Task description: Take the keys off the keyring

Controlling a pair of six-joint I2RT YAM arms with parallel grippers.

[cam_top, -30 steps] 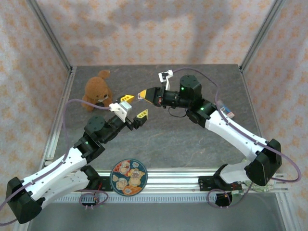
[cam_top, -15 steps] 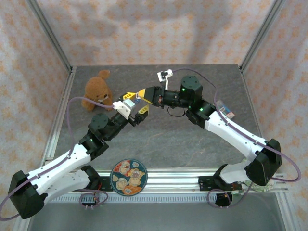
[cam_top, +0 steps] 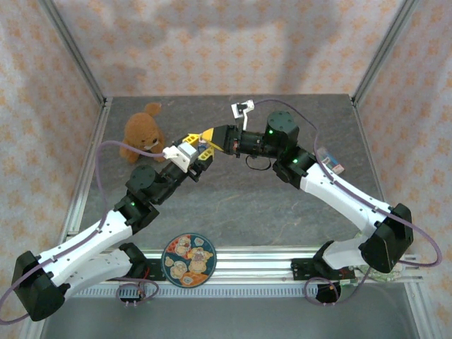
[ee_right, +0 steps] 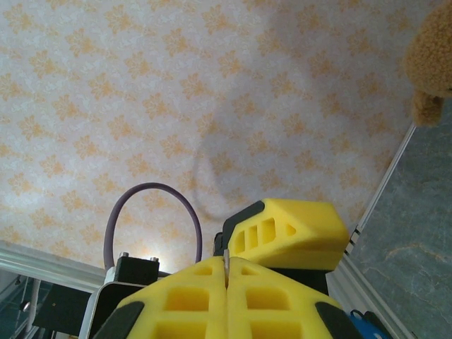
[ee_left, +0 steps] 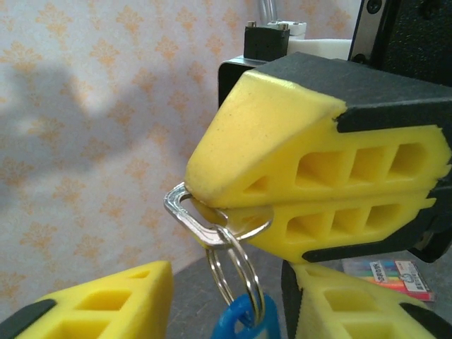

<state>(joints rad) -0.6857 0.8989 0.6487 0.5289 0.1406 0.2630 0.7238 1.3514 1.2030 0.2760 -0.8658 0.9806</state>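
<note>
My right gripper [cam_top: 206, 136] is held above the table's middle, shut on one of the keys [ee_left: 185, 209], a silvery head that sticks out of its yellow fingers [ee_left: 304, 169]. From that key a double-wire keyring [ee_left: 239, 272] hangs down with a blue tag [ee_left: 236, 323] at its bottom. My left gripper [cam_top: 197, 152] has come up from below. Its two yellow fingers [ee_left: 92, 304] stand apart on either side of the ring and tag, with a gap on each side. In the right wrist view a thin metal edge of the key [ee_right: 226, 263] shows in the seam of the shut right gripper [ee_right: 227, 274].
A brown teddy bear [cam_top: 141, 134] sits at the back left of the table. A round patterned plate [cam_top: 188, 260] lies at the near edge between the arm bases. A small colourful packet [cam_top: 330, 160] lies by the right arm. Metal cage posts [cam_top: 74, 53] frame the table.
My left gripper has moved up and to the right, reaching the right gripper's tip, and its fingers have narrowed around the hanging ring. The right gripper has stayed in place, still shut.
</note>
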